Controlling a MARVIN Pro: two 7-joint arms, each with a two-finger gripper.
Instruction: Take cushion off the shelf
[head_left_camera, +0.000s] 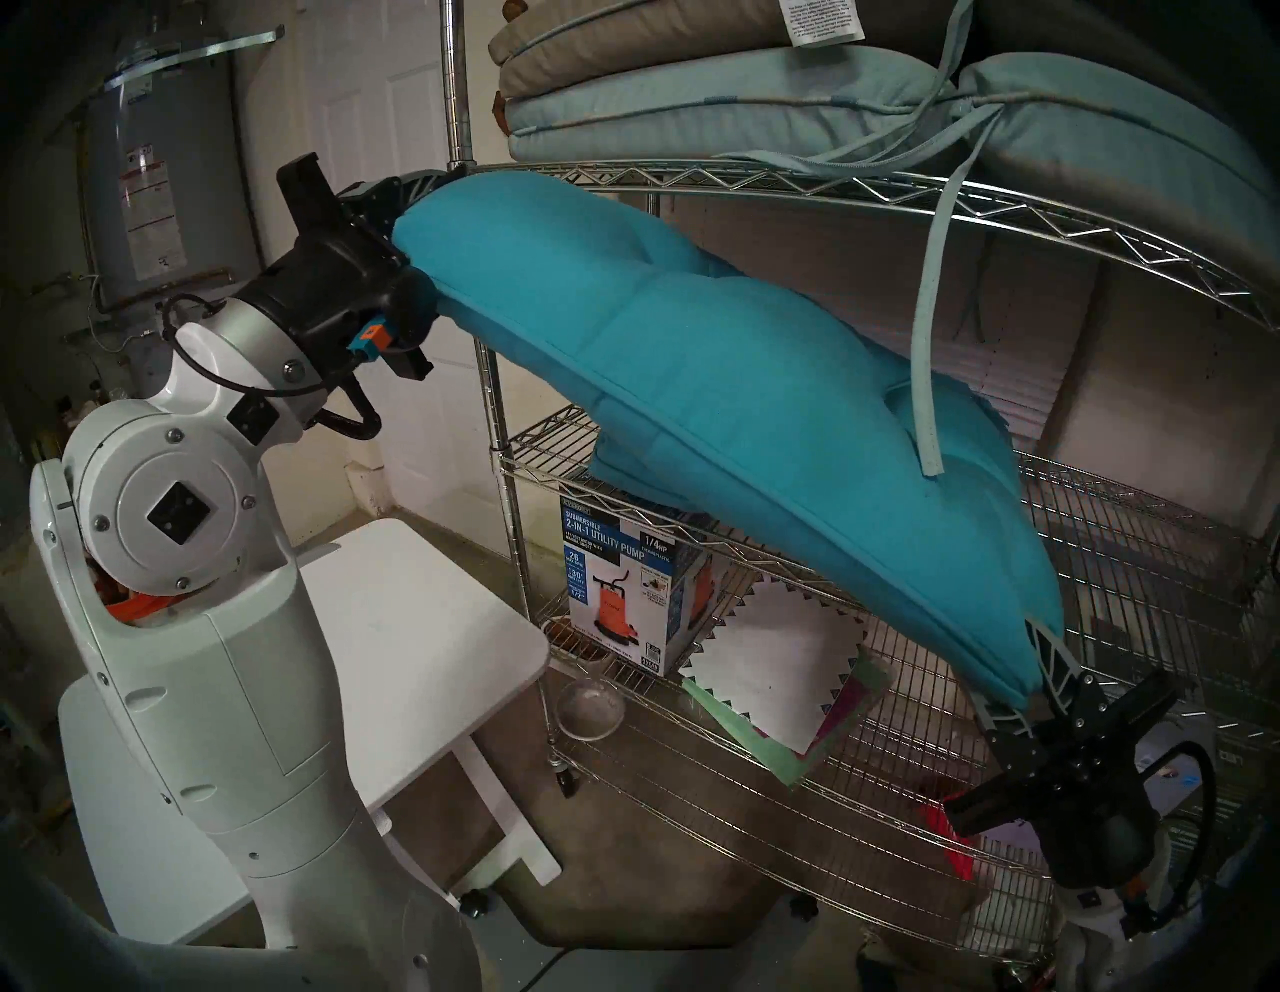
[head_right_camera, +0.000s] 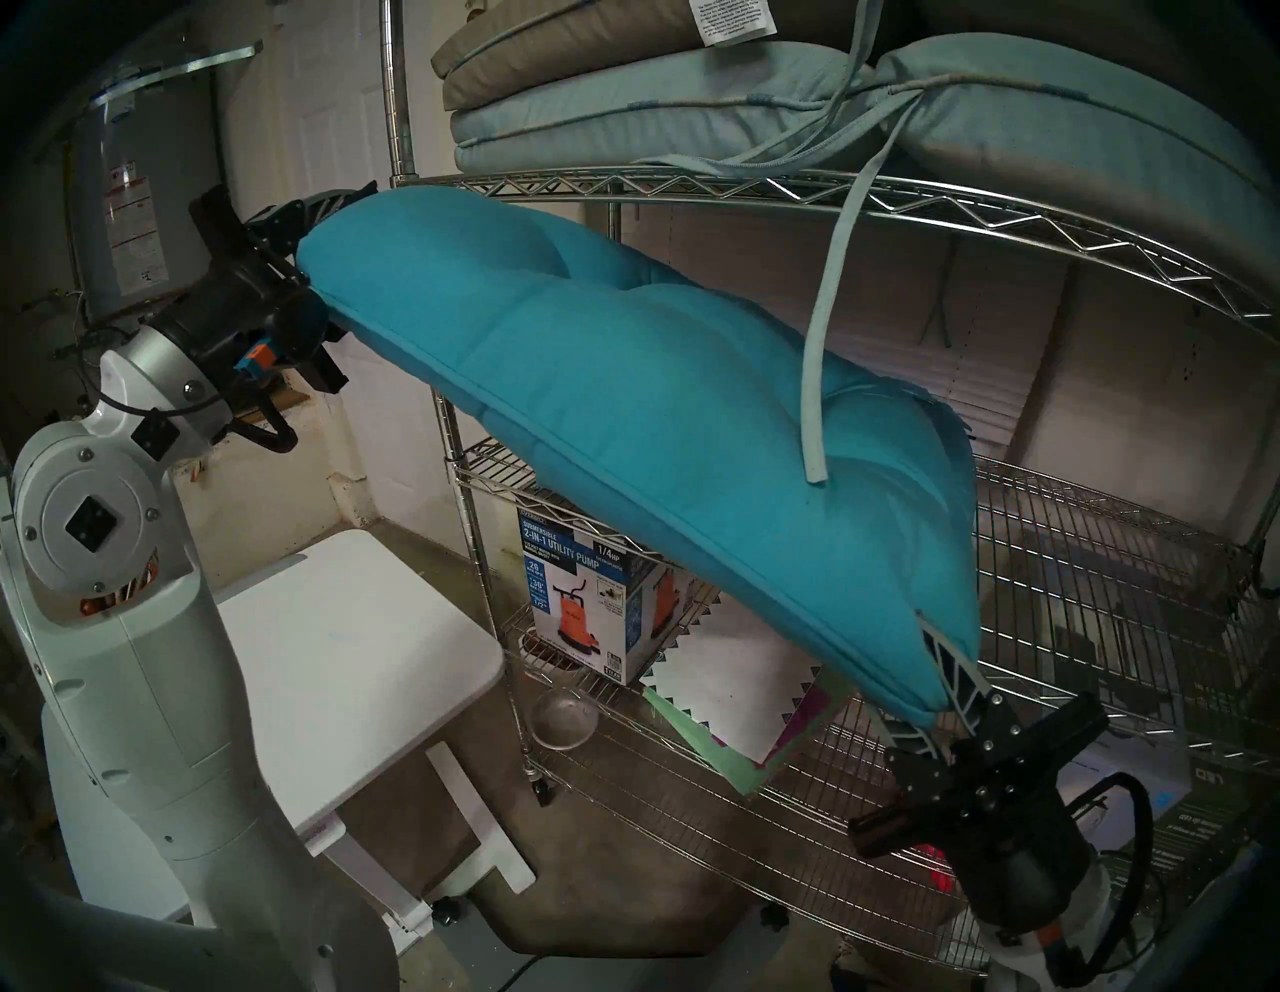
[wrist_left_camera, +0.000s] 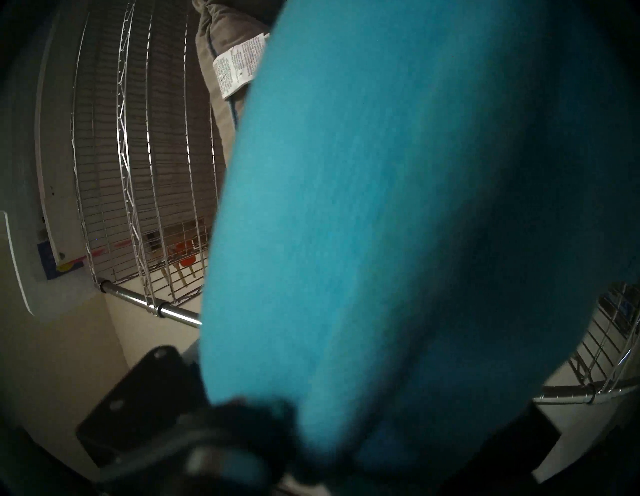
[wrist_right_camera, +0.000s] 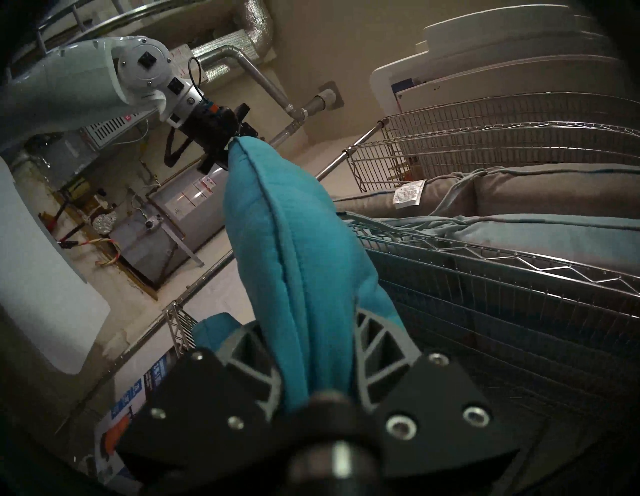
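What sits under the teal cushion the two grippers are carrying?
Under the padded teal cushion: a boxed utility pump and white zigzag-edged sheets on the chrome wire shelf's lower tier. The cushion hides the middle tier behind it.

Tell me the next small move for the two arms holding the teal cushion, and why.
Probably draw both arms back from the shelf together. The teal cushion hangs slanted between the left end effector and the right end effector, both clamped on its ends, yet its middle seems to overlap the wire tiers, under a dangling tie strap.
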